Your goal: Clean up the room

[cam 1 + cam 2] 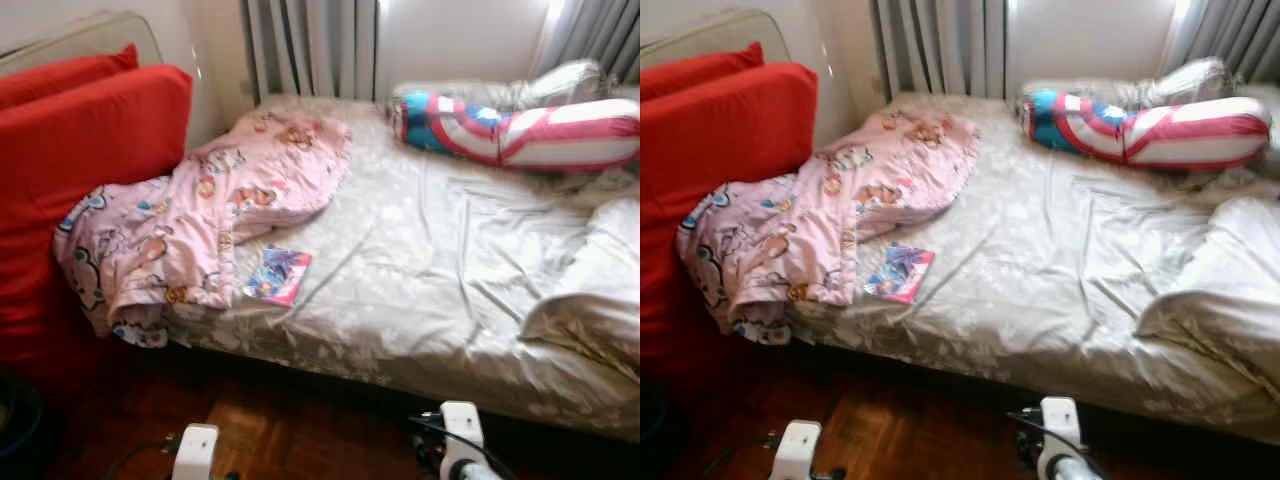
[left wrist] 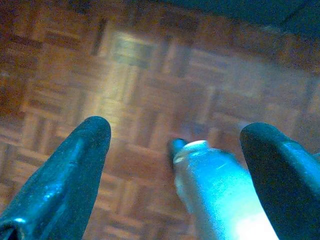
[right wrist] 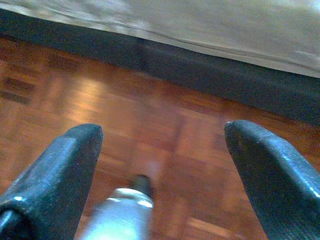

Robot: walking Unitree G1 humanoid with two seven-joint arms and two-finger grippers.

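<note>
A bed (image 1: 420, 300) with a wrinkled pale sheet stands in front of me. A pink cartoon-print blanket (image 1: 200, 220) lies crumpled on its left part and hangs over the edge. Beside it on the sheet lies a small colourful booklet (image 1: 277, 275). A long red, white and blue striped pillow (image 1: 520, 130) lies at the far right, and a white duvet (image 1: 600, 290) is bunched at the right edge. My left gripper (image 2: 177, 129) and right gripper (image 3: 162, 129) both hang open over the parquet floor, holding nothing. My wrists (image 1: 195, 450) (image 1: 460, 435) show low in the eye views.
Big red cushions (image 1: 90, 150) lean at the left of the bed. Grey curtains (image 1: 310, 45) hang behind it. Dark parquet floor (image 1: 300, 420) runs between me and the bed's dark base (image 3: 210, 75). A dark object (image 1: 15, 420) sits at the far left on the floor.
</note>
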